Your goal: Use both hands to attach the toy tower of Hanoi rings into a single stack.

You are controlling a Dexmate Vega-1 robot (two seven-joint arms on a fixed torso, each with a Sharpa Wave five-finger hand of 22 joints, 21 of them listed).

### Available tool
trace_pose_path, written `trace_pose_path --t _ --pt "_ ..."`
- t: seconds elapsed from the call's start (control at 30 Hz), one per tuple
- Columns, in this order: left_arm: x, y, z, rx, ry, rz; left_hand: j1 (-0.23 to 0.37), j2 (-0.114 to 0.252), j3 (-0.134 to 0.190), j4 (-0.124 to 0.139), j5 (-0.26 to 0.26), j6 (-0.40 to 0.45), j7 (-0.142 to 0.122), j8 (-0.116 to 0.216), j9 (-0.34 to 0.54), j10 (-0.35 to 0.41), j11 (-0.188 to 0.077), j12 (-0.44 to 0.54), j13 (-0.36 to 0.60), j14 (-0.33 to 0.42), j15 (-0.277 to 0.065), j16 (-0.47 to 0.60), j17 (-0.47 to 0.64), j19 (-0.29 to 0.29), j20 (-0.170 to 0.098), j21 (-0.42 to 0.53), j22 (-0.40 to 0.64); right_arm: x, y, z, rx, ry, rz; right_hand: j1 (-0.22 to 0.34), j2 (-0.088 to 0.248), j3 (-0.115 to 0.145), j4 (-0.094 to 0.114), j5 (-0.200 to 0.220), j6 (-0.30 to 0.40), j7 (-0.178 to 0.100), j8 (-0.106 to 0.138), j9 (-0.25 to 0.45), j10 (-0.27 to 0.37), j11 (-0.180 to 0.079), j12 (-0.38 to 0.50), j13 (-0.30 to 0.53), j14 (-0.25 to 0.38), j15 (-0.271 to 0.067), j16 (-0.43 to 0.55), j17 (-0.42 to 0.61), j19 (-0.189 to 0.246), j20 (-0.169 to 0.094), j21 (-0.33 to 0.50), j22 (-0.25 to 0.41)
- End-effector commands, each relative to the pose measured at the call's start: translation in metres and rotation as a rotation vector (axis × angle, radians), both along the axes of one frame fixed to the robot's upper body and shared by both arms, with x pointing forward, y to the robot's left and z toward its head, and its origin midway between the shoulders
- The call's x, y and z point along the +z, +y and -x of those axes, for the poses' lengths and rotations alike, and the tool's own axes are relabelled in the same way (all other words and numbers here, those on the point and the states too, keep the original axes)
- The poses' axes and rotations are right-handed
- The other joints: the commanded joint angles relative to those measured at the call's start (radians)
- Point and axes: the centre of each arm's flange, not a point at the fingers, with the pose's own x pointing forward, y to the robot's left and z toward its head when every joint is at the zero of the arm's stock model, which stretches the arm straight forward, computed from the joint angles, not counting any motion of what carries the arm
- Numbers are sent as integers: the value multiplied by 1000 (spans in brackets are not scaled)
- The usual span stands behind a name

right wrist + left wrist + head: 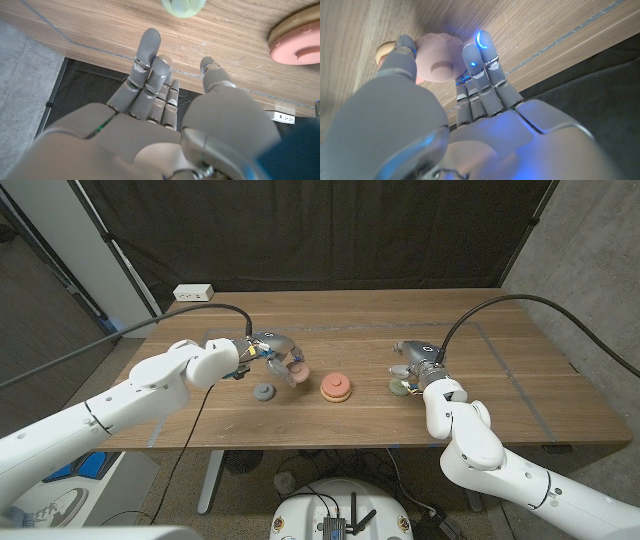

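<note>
Gripped between thumb and fingers of the left hand (445, 105), the pale pink ring (437, 65) could slip off-centre over the salmon stack (335, 386), while the right hand (165, 115) hovers spread, empty, near the green ring (183, 7).

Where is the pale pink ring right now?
The pale pink ring is held in the left hand just left of the table's middle in the head view, between the grey ring and the pink-and-tan stack.

Robot lab, black backdrop curtain (330, 230), wooden table (520, 370), trailing cables (80, 345)
</note>
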Motion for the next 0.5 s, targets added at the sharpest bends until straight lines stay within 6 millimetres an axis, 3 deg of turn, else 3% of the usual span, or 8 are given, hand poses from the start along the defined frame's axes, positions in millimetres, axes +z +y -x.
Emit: trace_pose_path --t 0.03,0.5 --pt "4 -12 -1 -33 -14 -13 -2 11 8 16 6 18 -13 5 6 88 -86 1 17 2 -68 4 1 4 -114 2 0 -2 -3 2 -4 4 -9 -5 1 10 2 7 -6 -6 2 5 9 -8 3 4 4 -8 8 0 12 -49 2 1" --pt "9 -33 -7 -83 -3 -31 -4 9 10 9 8 39 -15 5 7 111 -90 3 25 -2 -69 5 0 0 -116 0 0 -3 -8 3 -13 17 -18 -7 1 12 3 9 -8 -2 -2 4 11 -7 2 4 6 -8 9 -1 14 -49 1 1"
